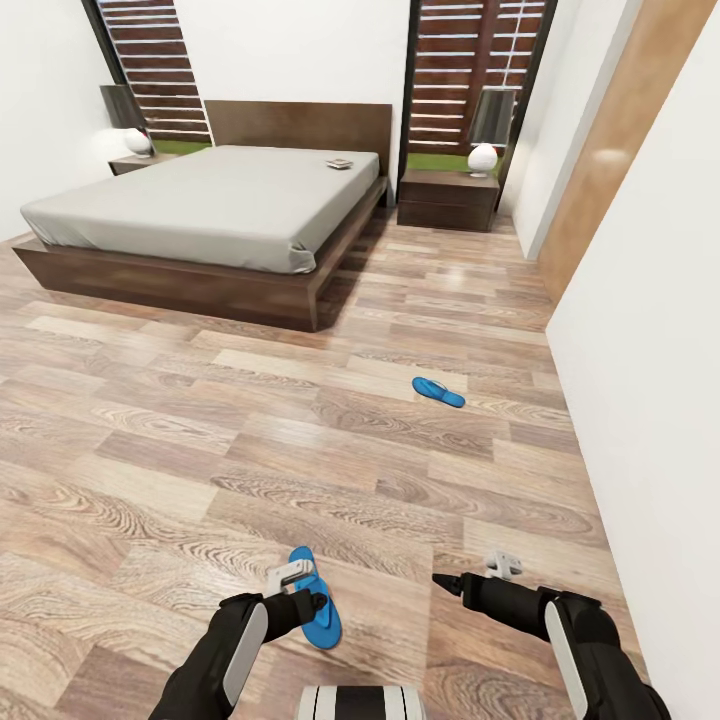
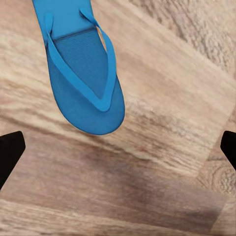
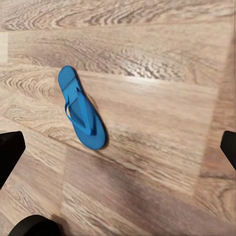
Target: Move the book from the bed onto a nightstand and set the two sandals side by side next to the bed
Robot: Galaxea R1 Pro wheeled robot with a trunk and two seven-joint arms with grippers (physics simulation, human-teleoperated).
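Observation:
Near my base, one blue sandal (image 1: 316, 598) lies flat on the wood floor with my left gripper (image 1: 316, 603) just over it. In the left wrist view that sandal (image 2: 81, 73) lies ahead of the open left gripper (image 2: 118, 150), untouched. My right gripper (image 1: 446, 583) hovers open to its right, and its wrist view looks down on a blue sandal (image 3: 81, 111) on the planks. The other sandal (image 1: 438, 392) lies farther out on the floor. The book (image 1: 339, 162) rests on the bed (image 1: 200, 200) near the headboard. A nightstand (image 1: 447, 198) stands right of the bed, another (image 1: 135, 162) on its left.
A white wall (image 1: 650, 400) runs close along the right side. Each nightstand carries a lamp (image 1: 487, 130). Open wood floor (image 1: 200, 430) stretches between me and the bed frame. Tall slatted windows stand behind the nightstands.

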